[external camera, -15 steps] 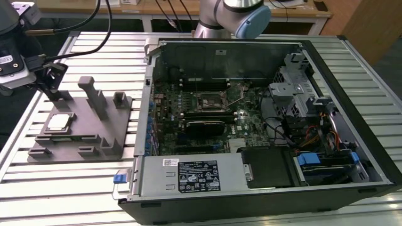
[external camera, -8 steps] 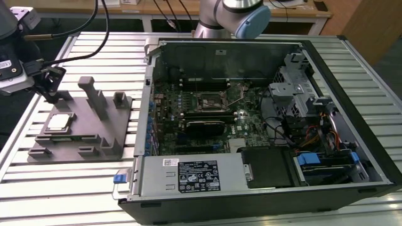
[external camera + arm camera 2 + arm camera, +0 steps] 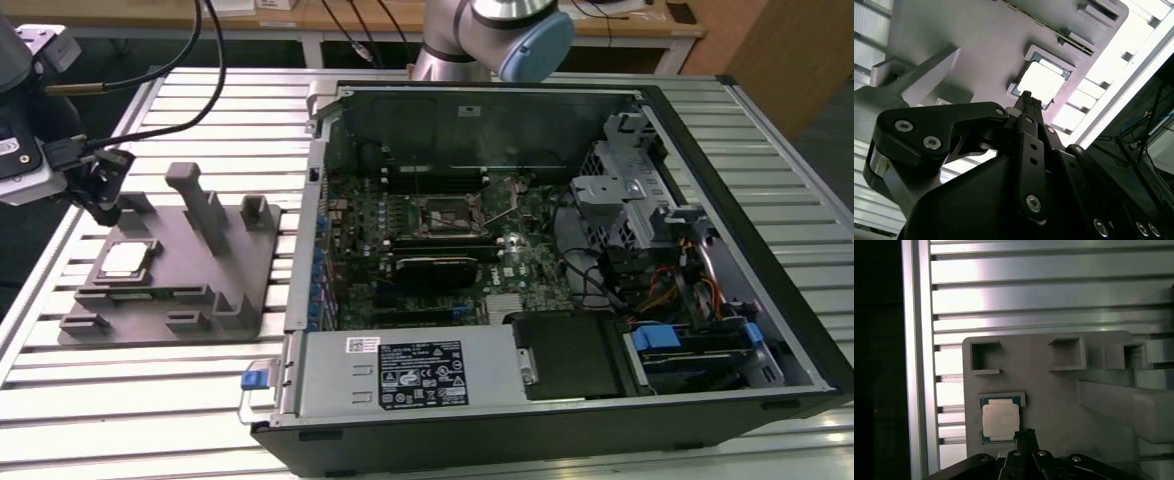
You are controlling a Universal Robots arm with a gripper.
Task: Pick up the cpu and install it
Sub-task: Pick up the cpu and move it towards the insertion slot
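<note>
One grey fixture [image 3: 200, 290] lies on one slatted worktop [image 3: 134, 420]. One cpu [image 3: 124, 260] sits in a recess of the fixture, seen too in both wrist views [image 3: 1000, 421] [image 3: 1040, 84]. In the first wrist view, three square pockets line one edge of the fixture: one [image 3: 985, 357], a second [image 3: 1066, 354], a third [image 3: 1134, 356]. One upright post can be counted on the fixture for certain, a tall one [image 3: 188, 190]. One hand [image 3: 100, 188] hangs over the fixture, on one arm [image 3: 501, 30]. One open computer case [image 3: 481, 125] stands just beside the fixture, on the exterior view's right of it, holding one square socket [image 3: 447, 212] and one labelled silver box [image 3: 400, 372].
</note>
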